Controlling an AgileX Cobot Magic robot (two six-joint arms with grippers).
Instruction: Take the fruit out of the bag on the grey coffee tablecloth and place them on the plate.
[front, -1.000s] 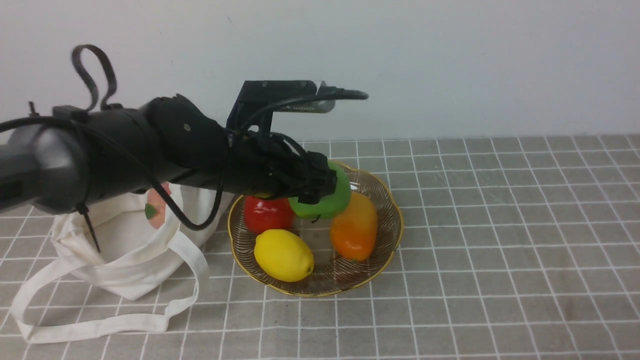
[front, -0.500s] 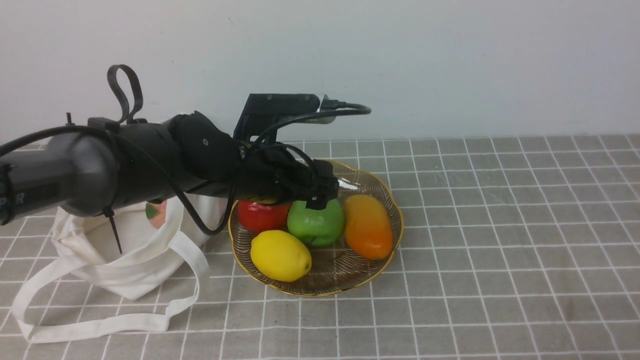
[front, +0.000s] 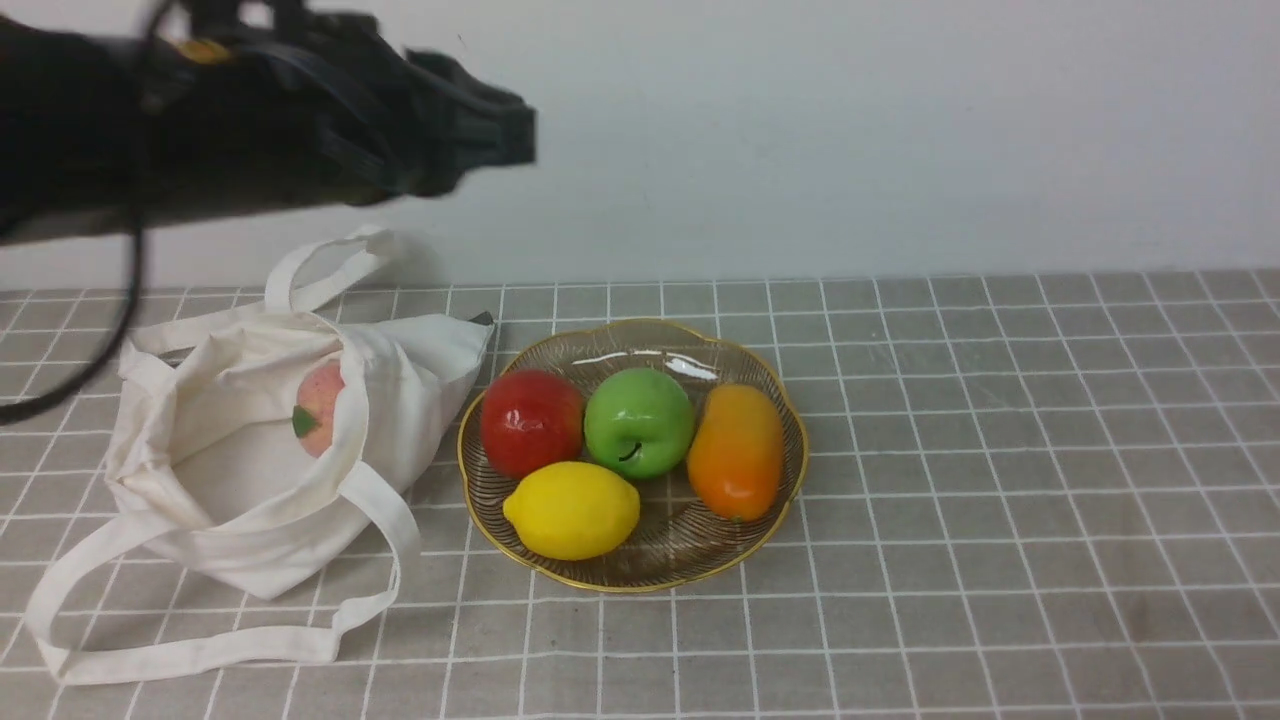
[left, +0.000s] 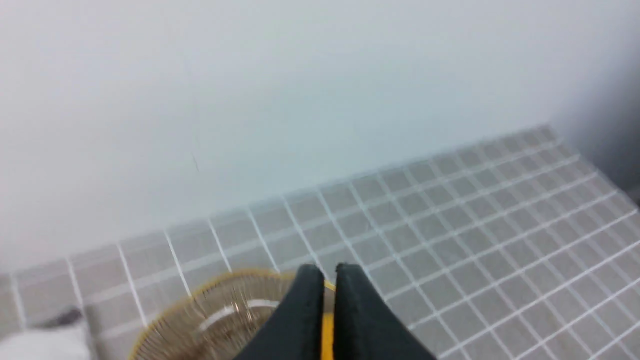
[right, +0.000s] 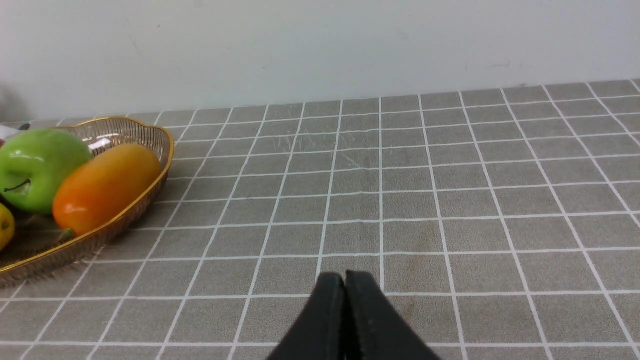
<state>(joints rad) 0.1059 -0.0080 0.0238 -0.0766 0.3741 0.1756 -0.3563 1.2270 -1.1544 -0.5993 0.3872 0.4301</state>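
The green apple (front: 638, 421) lies on the glass plate (front: 640, 585), free of any gripper; it also shows in the right wrist view (right: 37, 167). The peach (front: 320, 405) sits inside the open off-white bag (front: 250, 500) on the grey checked tablecloth (front: 1000, 450). My left gripper (front: 505, 130) is raised high above the bag and plate, blurred; in the left wrist view (left: 330, 275) its jaws are together and hold nothing, with the plate (left: 225, 310) below. My right gripper (right: 345, 280) is shut and empty, low over bare cloth to the right of the plate; it does not show in the front view.
A red apple (front: 532, 420), a yellow lemon (front: 571, 509) and an orange mango-like fruit (front: 735, 450) share the plate. One of the bag's straps (front: 200, 655) trails toward the front edge. A plain wall stands behind the table.
My left gripper let go of the green apple on the plate, then rose and drew back to the upper left. The apple settled between the red apple and the orange fruit.
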